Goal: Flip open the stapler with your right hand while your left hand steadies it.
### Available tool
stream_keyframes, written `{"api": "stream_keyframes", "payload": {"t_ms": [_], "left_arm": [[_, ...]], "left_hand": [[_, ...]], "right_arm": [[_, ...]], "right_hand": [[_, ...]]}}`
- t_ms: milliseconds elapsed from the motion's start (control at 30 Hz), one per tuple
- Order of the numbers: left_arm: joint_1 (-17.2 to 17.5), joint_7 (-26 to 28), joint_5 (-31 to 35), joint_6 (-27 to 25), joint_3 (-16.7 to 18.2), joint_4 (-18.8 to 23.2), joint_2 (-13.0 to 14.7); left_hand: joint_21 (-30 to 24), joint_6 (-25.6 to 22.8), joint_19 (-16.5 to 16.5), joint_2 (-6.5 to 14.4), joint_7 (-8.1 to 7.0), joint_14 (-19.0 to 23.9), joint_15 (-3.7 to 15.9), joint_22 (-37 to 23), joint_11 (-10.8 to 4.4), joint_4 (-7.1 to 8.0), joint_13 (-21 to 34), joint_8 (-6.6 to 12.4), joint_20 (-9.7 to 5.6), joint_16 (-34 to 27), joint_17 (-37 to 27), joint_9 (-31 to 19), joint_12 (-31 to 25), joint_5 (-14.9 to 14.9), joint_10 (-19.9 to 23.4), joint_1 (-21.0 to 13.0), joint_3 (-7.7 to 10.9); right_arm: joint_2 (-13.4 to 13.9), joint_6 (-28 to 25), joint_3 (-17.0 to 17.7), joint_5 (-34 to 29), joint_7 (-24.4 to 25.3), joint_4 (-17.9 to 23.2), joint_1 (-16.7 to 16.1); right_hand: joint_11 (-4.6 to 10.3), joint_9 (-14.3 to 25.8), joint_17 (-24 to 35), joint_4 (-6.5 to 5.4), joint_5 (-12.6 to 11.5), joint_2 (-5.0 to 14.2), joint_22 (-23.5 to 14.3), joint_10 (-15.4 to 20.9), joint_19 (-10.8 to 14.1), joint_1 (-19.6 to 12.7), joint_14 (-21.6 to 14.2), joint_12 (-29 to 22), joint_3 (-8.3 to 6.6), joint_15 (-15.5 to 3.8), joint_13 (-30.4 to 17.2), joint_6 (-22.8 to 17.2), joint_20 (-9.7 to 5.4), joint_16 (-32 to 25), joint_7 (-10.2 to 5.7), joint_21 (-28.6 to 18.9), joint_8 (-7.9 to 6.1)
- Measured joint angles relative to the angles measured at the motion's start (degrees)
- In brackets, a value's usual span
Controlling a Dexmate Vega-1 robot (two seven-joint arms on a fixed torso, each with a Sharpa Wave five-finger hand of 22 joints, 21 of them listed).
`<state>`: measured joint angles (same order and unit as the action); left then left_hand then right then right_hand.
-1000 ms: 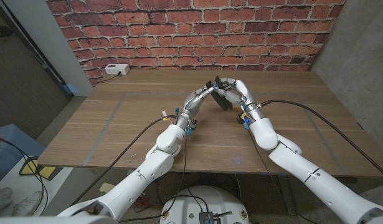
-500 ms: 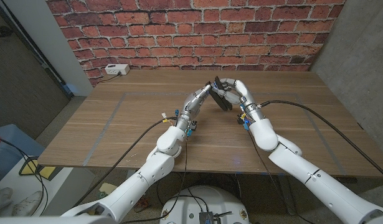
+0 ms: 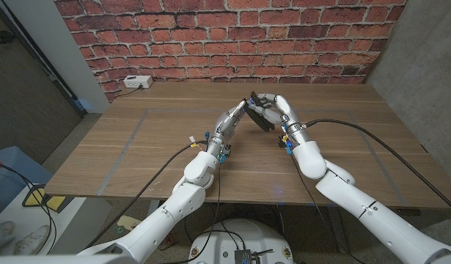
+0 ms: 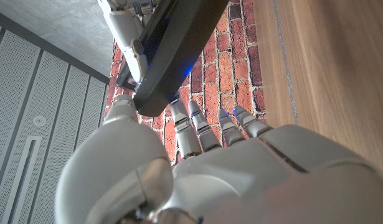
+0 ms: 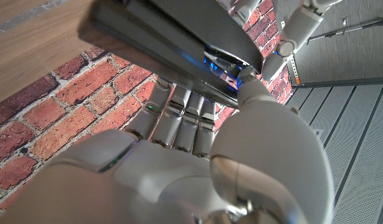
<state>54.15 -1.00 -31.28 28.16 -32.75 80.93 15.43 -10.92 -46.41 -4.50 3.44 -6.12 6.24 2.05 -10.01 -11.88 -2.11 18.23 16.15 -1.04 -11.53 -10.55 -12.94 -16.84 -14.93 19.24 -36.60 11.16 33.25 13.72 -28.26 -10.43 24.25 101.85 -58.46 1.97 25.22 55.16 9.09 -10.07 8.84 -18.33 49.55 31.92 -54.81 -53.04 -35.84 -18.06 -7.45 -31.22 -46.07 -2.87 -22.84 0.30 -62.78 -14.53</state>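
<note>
Wooden table [image 3: 137,147] runs wide in front of you, its near edge just above where both arms come in, and bare boards lie open to either side of the arms out to the left and right edges. Toward the far half, near the middle, your two hands meet over the stapler [image 3: 260,116], a dark body tilted up off the boards between them. Your left hand [image 3: 232,117] reaches in from the left and its fingers are open at the stapler; the left wrist view shows the dark bar [image 4: 172,53] crossing just past the fingertips [image 4: 197,121], with the thumb beside its end. Your right hand [image 3: 282,110] comes in from the right and wraps the other side, fingers curled over the top; the right wrist view shows the stapler [image 5: 172,46] lying across its fingers with the thumb pressed to the edge. Cables trail from both wrists across the boards. Further back, at the far left corner, a white box [image 3: 137,82] sits well apart from the hands. Behind the far edge stands a brick wall [image 3: 210,37].
</note>
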Motion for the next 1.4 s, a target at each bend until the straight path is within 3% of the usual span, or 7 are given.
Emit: {"api": "stream_keyframes", "payload": {"t_ms": [233, 433, 567, 767, 1400], "left_arm": [[0.3, 0.4, -0.1, 0.2, 0.0, 0.1, -0.4], [0.3, 0.8, -0.1, 0.2, 0.0, 0.1, -0.6], [0.3, 0.9, -0.1, 0.2, -0.1, 0.1, -0.7], [0.1, 1.2, 0.0, 0.0, -0.1, 0.0, -0.9], [-0.2, 2.1, 0.2, -1.5, -0.2, 0.2, -1.0]], "left_hand": [[0.0, -0.9, -0.4, 3.3, 0.25, 0.5, 0.06, 0.2, 0.08, -1.11, 0.3, -0.01, 0.45, 0.0, 0.2, 0.3, 0.0, 0.0, 0.5, -1.9, 2.91], [0.0, -1.0, -0.4, 3.3, 0.4, 0.5, 0.06, 0.2, 0.0, -2.01, 0.3, -0.02, 0.45, 0.0, 0.4, 0.0, 0.0, 0.1, 0.6, -2.0, 3.75], [0.0, -1.0, -0.6, 3.0, 0.4, 0.7, -0.12, 0.1, 0.0, -3.94, 0.3, -0.29, 0.6, 0.0, 0.4, -0.3, 0.2, 0.4, 0.6, -3.9, 4.4], [0.0, -1.7, -0.6, 1.5, 0.73, 0.7, -0.12, 0.1, 0.0, -6.68, 0.5, -0.27, 1.27, 0.4, 0.7, -1.4, 0.5, 1.9, 0.6, -5.4, 7.14], [0.0, -4.0, -0.6, 0.3, 1.95, 1.0, 0.19, 0.0, -0.1, -6.57, 1.1, 1.07, 1.26, 0.4, 0.6, -2.2, 0.5, 3.3, 1.9, -6.6, 8.67]], "right_arm": [[0.1, -0.1, 0.0, -0.3, 0.1, 0.3, -0.2], [0.2, -0.1, 0.0, -0.4, 0.2, 0.6, -0.5], [0.2, -0.1, 0.0, -0.4, 0.2, 0.6, -0.6], [0.2, -0.1, 0.1, -0.4, 0.2, 0.7, -0.7], [-0.2, 0.9, 0.5, 0.5, 0.4, 0.2, -0.6]], "right_hand": [[0.0, -0.1, 0.2, -0.15, 0.0, 0.01, 0.1, 0.0, -0.2, 0.0, -0.1, -0.4, -0.62, 0.08, 0.0, 0.0, -0.2, 0.0, 0.0, -0.4, 0.44], [0.0, -0.3, 0.3, -0.17, 0.0, 0.01, 0.3, 0.0, -0.2, 0.0, -0.1, -0.4, -0.63, 0.09, 0.0, -0.2, -0.2, 0.0, 0.22, -0.7, 0.66], [0.0, -0.3, 0.4, -0.21, 0.0, 0.01, 0.3, 0.0, -0.2, 0.0, -0.1, -0.4, -0.67, 0.09, 0.0, -0.3, -0.2, 0.0, 0.31, -0.8, 0.82], [0.0, -0.4, 0.4, -0.25, 0.0, 0.0, 0.5, 0.0, -0.2, 0.0, -0.1, -0.4, -0.71, 0.09, 0.0, -0.3, -0.2, 0.0, 0.31, -1.3, 0.83], [-0.13, -0.6, 0.7, 0.07, 0.0, -0.03, 0.9, 0.1, -0.4, 0.0, -0.1, -0.2, -1.03, 0.1, 0.0, -0.3, 0.0, 0.0, 0.3, -2.2, 1.32]]}}
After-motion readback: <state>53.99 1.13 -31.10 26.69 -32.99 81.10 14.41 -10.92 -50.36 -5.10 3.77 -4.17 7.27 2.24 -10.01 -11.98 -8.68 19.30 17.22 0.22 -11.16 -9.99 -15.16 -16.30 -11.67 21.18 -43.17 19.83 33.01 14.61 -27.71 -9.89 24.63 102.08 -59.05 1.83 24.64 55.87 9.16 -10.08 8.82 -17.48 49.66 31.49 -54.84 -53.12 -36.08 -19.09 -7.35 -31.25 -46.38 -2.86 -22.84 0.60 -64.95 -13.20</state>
